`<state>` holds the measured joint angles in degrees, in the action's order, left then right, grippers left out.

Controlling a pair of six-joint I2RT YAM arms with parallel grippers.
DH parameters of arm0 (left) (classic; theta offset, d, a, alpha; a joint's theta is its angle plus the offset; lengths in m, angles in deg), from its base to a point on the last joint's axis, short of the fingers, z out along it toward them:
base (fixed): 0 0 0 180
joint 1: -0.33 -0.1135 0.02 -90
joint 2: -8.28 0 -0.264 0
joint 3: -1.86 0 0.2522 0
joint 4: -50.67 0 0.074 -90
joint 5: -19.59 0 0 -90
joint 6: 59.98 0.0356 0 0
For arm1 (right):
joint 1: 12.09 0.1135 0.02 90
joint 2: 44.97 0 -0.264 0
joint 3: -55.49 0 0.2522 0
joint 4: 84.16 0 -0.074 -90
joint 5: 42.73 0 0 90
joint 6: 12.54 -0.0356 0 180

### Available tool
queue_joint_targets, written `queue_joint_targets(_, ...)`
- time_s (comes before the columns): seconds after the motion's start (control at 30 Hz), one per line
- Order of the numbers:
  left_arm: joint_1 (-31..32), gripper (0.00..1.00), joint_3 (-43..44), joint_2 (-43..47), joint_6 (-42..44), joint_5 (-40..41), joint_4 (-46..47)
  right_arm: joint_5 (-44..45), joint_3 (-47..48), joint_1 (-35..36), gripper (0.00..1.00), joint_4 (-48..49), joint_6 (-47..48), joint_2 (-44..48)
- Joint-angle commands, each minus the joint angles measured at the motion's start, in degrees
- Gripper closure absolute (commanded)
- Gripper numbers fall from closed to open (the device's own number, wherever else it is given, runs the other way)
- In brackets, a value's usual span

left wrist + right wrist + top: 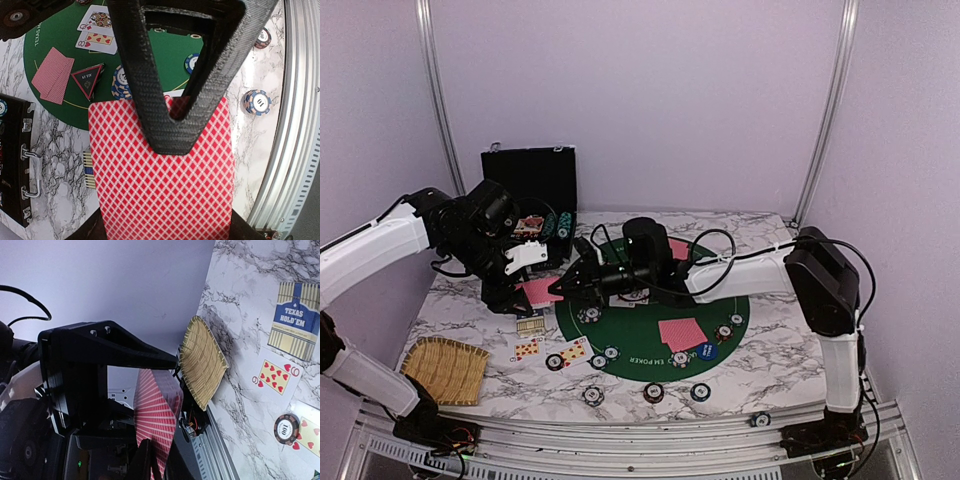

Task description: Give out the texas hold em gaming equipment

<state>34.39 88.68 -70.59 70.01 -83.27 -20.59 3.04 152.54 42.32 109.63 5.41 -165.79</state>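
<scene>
A red-backed playing card is held above the table's left side between both arms. My left gripper holds its near end. From the right, my right gripper has its black fingers closed over the card's far edge; in the right wrist view the card runs down between those jaws. Two red-backed cards and a blue round button lie on the green poker mat. A dark triangular button lies beside a chip stack. Striped chips dot the front.
The open black chip case stands at the back left. A woven straw mat lies at the front left. A Texas Hold'em card box and face-up cards lie under the held card. A metal rail edges the front.
</scene>
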Motion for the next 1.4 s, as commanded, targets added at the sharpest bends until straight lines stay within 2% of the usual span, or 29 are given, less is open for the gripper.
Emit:
queue_joint_targets(0.0,-0.3,1.0,0.1,-0.9,0.0,-0.1,0.7,-1.4,-0.3,-1.0,0.95,1.7,-0.6,1.7)
queue_joint_targets(0.13,-0.3,1.0,0.4,-1.2,0.0,-0.2,0.7,-2.2,-0.3,-1.4,1.0,2.2,-0.8,1.9)
queue_joint_targets(0.7,-0.3,1.0,0.1,-1.2,0.2,0.6,0.7,-4.0,-1.7,-3.5,1.0,2.1,-0.8,3.7)
queue_joint_targets(1.2,-0.3,1.0,-1.1,-0.4,0.3,1.5,0.7,-4.5,-4.8,-5.3,1.0,-4.6,3.8,7.7)
queue_joint_targets(1.37,-0.3,1.0,-1.6,0.0,0.2,2.0,0.7,-4.5,-3.9,-7.2,1.0,-12.2,9.0,9.8)
